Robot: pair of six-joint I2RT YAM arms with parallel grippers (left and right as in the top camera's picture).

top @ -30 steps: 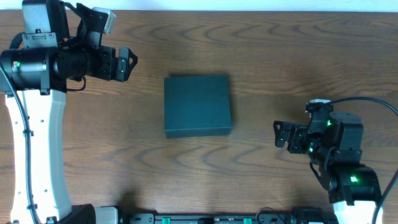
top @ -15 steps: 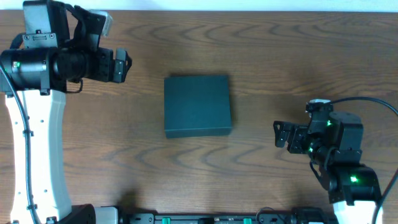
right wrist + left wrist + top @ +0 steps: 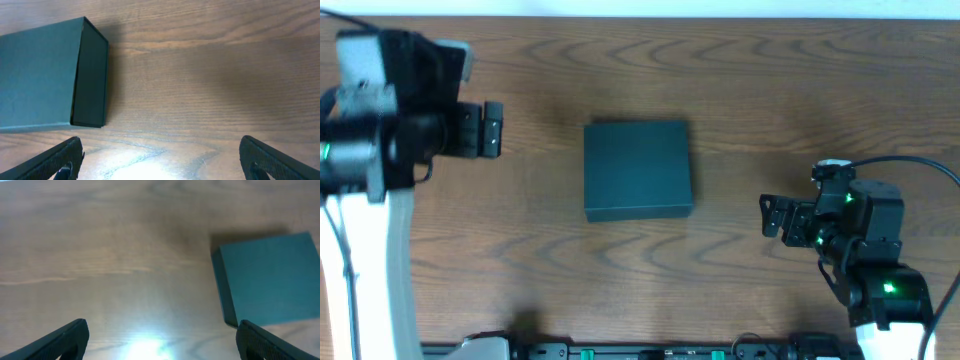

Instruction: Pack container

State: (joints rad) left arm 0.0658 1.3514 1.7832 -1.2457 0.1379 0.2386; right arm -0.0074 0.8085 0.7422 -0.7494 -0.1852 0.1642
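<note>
1. Container (image 3: 638, 170): dark teal square box. It lies flat at about the middle of the wooden table (image 3: 750, 90), lid closed, top face plain.
2. Nothing sits on the box and nothing touches it. Both grippers are well apart from it.
3. Left gripper (image 3: 494, 130): at roughly 9 to 10 o'clock from the box, over bare wood, pointing toward 3 o'clock.
4. Left jaws spread wide, nothing between them. In the left wrist view its two dark fingers (image 3: 65, 339) sit at the lower corners, with only table between them.
5. Left wrist view: box at about 2 o'clock in the frame, beyond the right-hand finger and apart from it. One side wall and the top are visible. A bright glare patch is on the wood at 6 o'clock.
6. Right gripper (image 3: 767, 217): at about 4 o'clock from the box, near the table's right side, pointing toward 9 o'clock.
7. Right jaws also spread wide and empty. In the right wrist view its fingers (image 3: 55, 162) show at the bottom corners, with bare wood between them.
8. Right wrist view: box at about 10 o'clock in the frame, one corner and a dark side wall facing the camera, clear of the fingers.
9. Right arm has green lights lit, and a black cable (image 3: 910, 163) loops off toward 3 o'clock.
</note>
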